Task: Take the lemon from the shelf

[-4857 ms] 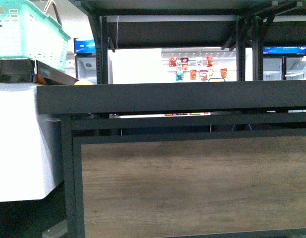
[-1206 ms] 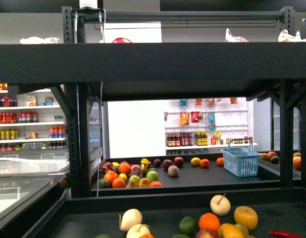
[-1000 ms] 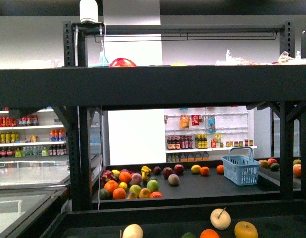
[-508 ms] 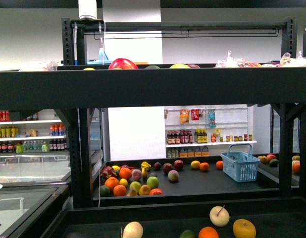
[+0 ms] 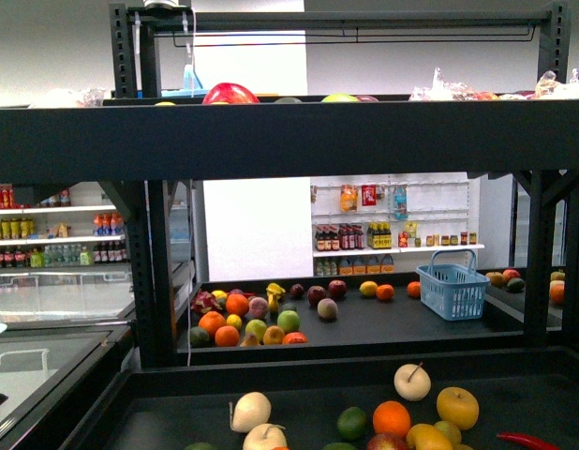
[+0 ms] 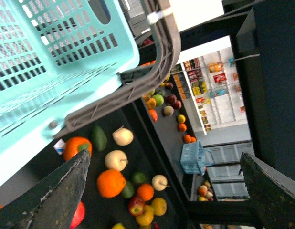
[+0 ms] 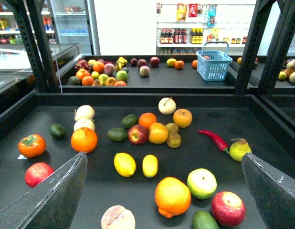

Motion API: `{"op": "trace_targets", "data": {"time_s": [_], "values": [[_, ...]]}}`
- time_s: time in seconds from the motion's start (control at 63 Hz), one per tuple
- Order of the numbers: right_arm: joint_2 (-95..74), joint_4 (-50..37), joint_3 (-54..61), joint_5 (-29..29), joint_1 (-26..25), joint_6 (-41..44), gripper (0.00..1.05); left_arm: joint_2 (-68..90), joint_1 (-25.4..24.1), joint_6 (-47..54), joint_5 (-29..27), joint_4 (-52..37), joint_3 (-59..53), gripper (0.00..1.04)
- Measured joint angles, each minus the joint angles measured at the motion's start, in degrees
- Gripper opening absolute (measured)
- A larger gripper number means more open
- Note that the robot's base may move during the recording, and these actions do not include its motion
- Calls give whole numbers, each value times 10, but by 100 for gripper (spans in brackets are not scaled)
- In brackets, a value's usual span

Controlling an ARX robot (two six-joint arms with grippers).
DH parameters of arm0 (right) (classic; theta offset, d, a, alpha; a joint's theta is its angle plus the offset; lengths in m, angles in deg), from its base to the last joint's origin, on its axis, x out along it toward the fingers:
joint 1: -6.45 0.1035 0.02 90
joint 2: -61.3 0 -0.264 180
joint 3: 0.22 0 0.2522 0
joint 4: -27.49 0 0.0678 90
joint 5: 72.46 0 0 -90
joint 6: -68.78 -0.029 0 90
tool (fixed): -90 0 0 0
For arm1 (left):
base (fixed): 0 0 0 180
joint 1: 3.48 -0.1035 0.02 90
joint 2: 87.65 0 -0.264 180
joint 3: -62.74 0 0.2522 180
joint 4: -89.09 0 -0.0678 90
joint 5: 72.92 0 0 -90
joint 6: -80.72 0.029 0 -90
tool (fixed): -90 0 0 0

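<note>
While both sets of jaws stand wide apart, empty, the right gripper [image 7: 163,155] faces the lemon [image 7: 124,164], which lies on the shelf [image 7: 138,98] tray just beside a longer yellow fruit [image 7: 150,165]. The left gripper [image 6: 165,153] is near a teal basket [image 6: 52,57]. The front view shows more of this tray than before.

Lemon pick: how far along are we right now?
Done: the right gripper faces the shelf tray, with the lemon in its view. In hand: nothing. Its jaws stand open and empty, and the lemon lies untouched on the tray beside a longer yellow fruit. The left gripper is open too, with a teal basket close by. Left: reach, close on the lemon, lift it out.
</note>
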Motion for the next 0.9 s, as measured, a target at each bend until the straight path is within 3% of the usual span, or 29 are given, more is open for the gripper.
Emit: {"op": "trace_targets", "data": {"time_s": [0.333, 0.81, 0.905], "values": [[0, 0, 0, 0, 0, 0, 97, 187, -8, -80, 5, -22, 184, 97], [0, 0, 0, 0, 0, 0, 97, 313, -5, -121, -26, 20, 358, 96], [0, 0, 0, 0, 0, 0, 97, 327, -1, -110, -35, 47, 383, 80]]}}
